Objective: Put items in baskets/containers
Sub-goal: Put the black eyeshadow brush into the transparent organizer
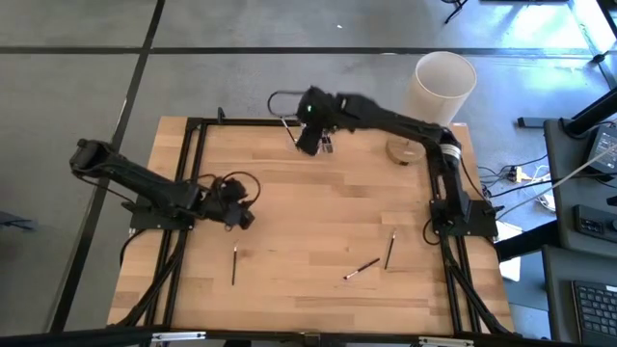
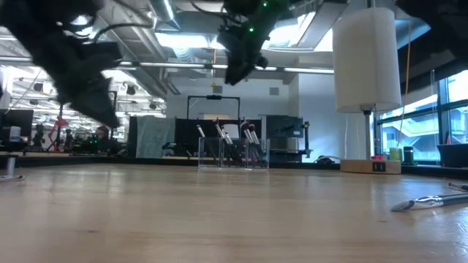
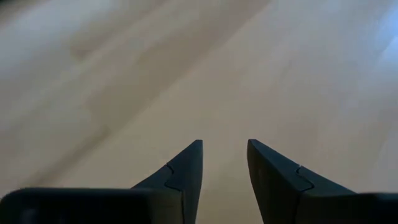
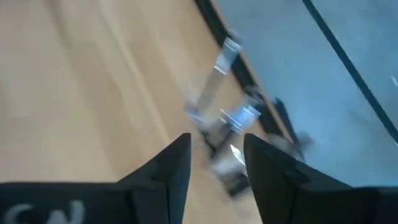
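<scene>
Clear holder (image 2: 232, 152) barely visible at table's (image 1: 318, 241) far edge, brushes (image 2: 248, 139) inside. 3 loose brushes (image 1: 366, 267) on wood. Right gripper (image 4: 216, 155) above holder, left gripper (image 3: 224, 163) over bare wood; both jaws apart, empty.

My table (image 1: 318, 222): pale wood top in a black frame. On it I count three loose makeup brushes (image 1: 233, 264) toward the near edge, a clear holder (image 2: 232, 153) with brushes at the far edge, and a tan base (image 1: 403, 150).
</scene>
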Controlling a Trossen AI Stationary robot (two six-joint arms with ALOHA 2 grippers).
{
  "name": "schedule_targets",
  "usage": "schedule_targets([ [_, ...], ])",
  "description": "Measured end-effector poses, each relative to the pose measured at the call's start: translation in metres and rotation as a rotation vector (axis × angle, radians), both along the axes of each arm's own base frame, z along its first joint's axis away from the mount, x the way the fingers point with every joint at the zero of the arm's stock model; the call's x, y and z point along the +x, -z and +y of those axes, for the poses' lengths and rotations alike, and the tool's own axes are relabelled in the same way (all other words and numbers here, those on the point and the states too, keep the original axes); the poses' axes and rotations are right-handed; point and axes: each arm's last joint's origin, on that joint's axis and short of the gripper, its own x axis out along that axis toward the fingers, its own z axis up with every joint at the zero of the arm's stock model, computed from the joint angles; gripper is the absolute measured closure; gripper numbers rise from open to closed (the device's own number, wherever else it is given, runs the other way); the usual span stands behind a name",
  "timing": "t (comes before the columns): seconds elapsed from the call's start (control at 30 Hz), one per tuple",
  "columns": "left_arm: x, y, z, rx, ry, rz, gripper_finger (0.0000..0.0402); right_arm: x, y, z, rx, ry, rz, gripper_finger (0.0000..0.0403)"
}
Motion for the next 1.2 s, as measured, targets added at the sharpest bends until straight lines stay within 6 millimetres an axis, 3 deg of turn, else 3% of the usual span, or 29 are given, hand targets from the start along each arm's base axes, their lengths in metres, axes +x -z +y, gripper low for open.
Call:
schedule_targets([
  [0.13,-0.012,0.011,-0.010,-0.132,-0.036,0.029,0.0293,0.013,0.032,0.047,0.070,-0.122,-0.095,0.0263],
  [0.3,-0.017,0.017,-0.018,-0.284,-0.026,0.077,0.0299,0.004,0.057,0.105,0.110,-0.224,-0.159,0.0263],
  [0.4,-0.019,0.018,-0.022,-0.366,0.075,0.152,0.0300,-0.011,0.070,0.125,0.143,-0.240,-0.136,0.0263],
  [0.6,-0.021,0.016,-0.025,-0.481,0.075,0.169,0.0300,-0.066,0.088,0.138,0.183,-0.117,-0.102,0.0263],
  [0.77,-0.018,0.015,-0.022,-0.363,0.055,0.101,0.0300,-0.124,0.116,0.162,0.269,-0.172,-0.017,0.0263],
  [0.93,-0.005,0.005,-0.018,-0.092,0.051,-0.081,0.0300,-0.158,0.131,0.192,0.418,-0.252,0.078,0.0263],
  [1.03,0.005,-0.003,-0.016,0.032,0.118,-0.157,0.0300,-0.170,0.133,0.201,0.481,-0.148,0.177,0.0263],
  [1.2,0.021,-0.016,-0.015,0.112,0.232,-0.259,0.0300,-0.183,0.138,0.202,0.583,0.179,0.269,0.0263],
])
